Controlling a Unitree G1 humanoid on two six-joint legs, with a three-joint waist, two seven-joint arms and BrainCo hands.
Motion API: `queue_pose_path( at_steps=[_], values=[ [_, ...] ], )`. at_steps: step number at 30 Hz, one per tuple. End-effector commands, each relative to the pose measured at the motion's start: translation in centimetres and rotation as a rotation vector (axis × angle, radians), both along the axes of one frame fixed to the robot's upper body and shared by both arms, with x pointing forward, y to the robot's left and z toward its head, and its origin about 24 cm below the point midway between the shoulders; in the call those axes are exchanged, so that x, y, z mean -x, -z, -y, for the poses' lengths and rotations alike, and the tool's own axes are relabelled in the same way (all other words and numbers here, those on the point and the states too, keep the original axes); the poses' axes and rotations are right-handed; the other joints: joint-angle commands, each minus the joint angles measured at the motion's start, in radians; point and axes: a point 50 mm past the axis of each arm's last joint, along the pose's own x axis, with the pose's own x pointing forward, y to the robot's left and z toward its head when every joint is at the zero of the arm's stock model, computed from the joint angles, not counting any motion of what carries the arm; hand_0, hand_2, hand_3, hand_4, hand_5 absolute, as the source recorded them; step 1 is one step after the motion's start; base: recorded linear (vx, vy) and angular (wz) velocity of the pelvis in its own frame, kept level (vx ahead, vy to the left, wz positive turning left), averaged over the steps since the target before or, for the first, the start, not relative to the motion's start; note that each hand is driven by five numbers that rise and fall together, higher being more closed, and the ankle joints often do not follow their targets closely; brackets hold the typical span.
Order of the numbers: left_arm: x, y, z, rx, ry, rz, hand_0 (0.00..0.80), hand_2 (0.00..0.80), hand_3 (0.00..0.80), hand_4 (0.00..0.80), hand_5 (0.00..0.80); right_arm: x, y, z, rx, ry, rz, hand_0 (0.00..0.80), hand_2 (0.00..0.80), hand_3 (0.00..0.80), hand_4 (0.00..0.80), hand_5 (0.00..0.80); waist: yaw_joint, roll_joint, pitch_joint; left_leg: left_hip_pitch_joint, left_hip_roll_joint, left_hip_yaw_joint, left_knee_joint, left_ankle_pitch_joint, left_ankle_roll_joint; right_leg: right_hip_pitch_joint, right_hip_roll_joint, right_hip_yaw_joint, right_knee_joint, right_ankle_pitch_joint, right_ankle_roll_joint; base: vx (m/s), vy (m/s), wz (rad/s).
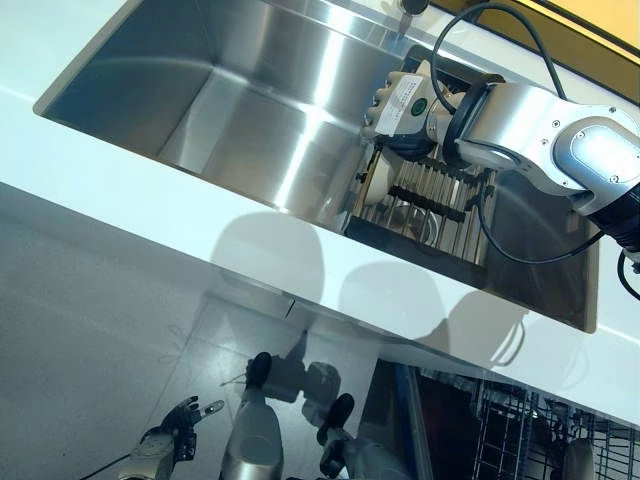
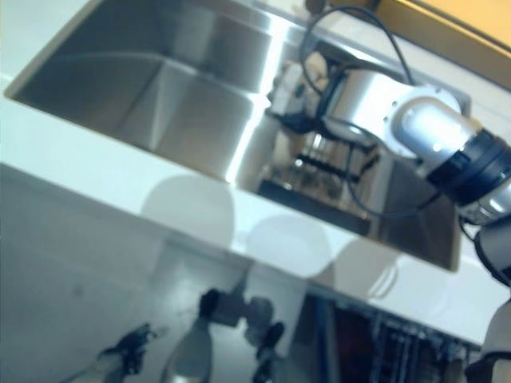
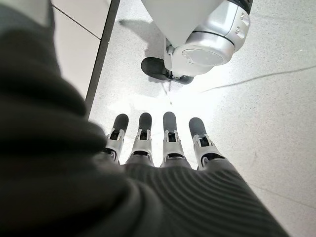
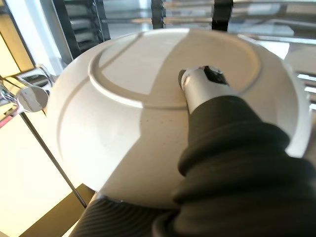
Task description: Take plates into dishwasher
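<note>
Right hand (image 4: 207, 91): reaches into the sink (image 1: 250, 110) over the drying rack (image 1: 430, 205). Its wrist view shows the thumb pressed on the underside of a plate (image 4: 128, 133), and the plate fills the space directly ahead of the palm. The fingers lie behind the plate and do not show, so whether the hand is closed on the plate cannot be told.

Left hand (image 3: 163, 140): hangs low, well away from the sink, fingers straight and relaxed over the floor (image 3: 276, 98), holding nothing.

Plate location: at the right hand, standing among the rack's dark dividers. The plate's edge (image 4: 303, 59) shows on the far side of the thumb.

Dishwasher basket (image 1: 530, 435): wire rack visible below the counter (image 1: 200, 235), under the right arm and well apart from the hand.

Step in hand (judgement): securing the plate for lifting out of the rack.

Procedure (judgement): seat the rim deep between thumb and fingers before lifting. Draw the plate straight out along the divider slots so it does not knock the rack. Clear the sink wall and counter edge before lowering toward the basket.

Risk (judgement): a smooth glazed surface may slip from a shallow pinch.

Markings: a pale label with a green symbol sits on the back of the right hand; its text is too small to read. The plate bears no visible print.
</note>
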Motion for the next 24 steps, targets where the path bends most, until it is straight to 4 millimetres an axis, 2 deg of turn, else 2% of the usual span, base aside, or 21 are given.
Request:
queue_pose_path(
  at_steps=[1,15,22,24],
  values=[
    [0.3,-0.3,-0.9,0.006,-0.054,0.025,0.0,0.0,0.0,0.0,0.0,-0.3,0.4,1.0,0.011,0.033,-0.001,0.8,0.8,0.8,0.8,0.8,0.019,-0.02,0.015,0.002,-0.02,0.055,-0.007,-0.061,0.039,-0.019,-0.035,0.003,0.018,0.041,0.079,0.0,0.0,0.0],
    [1.3,0.1,-1.1,-0.011,-0.065,-0.004,0.0,0.0,0.0,0.0,0.0,-1.2,-0.2,3.3,-0.053,0.107,0.034,0.8,0.8,0.8,0.8,0.8,-0.009,-0.041,-0.05,0.05,-0.012,0.074,-0.007,-0.074,0.038,0.021,-0.027,0.021,0.009,0.039,0.081,0.011,-0.013,-0.02],
    [2.1,0.4,-1.1,-0.03,-0.053,-0.032,0.0,0.0,0.0,0.0,0.0,-1.4,-1.3,5.1,-0.185,0.115,0.06,0.8,0.8,0.8,0.8,0.8,-0.03,-0.047,-0.095,0.087,-0.009,0.093,-0.007,-0.088,0.04,0.046,-0.02,0.035,0.005,0.035,0.082,0.016,-0.032,-0.1],
    [2.5,0.5,-1.2,-0.036,-0.049,-0.043,0.0,0.0,0.0,0.0,0.0,-1.4,-1.9,5.9,-0.274,0.127,0.053,0.8,0.8,0.8,0.8,0.8,-0.04,-0.047,-0.113,0.101,-0.008,0.101,-0.007,-0.095,0.041,0.055,-0.018,0.041,0.006,0.032,0.082,0.033,-0.039,-0.16]
  ],
)
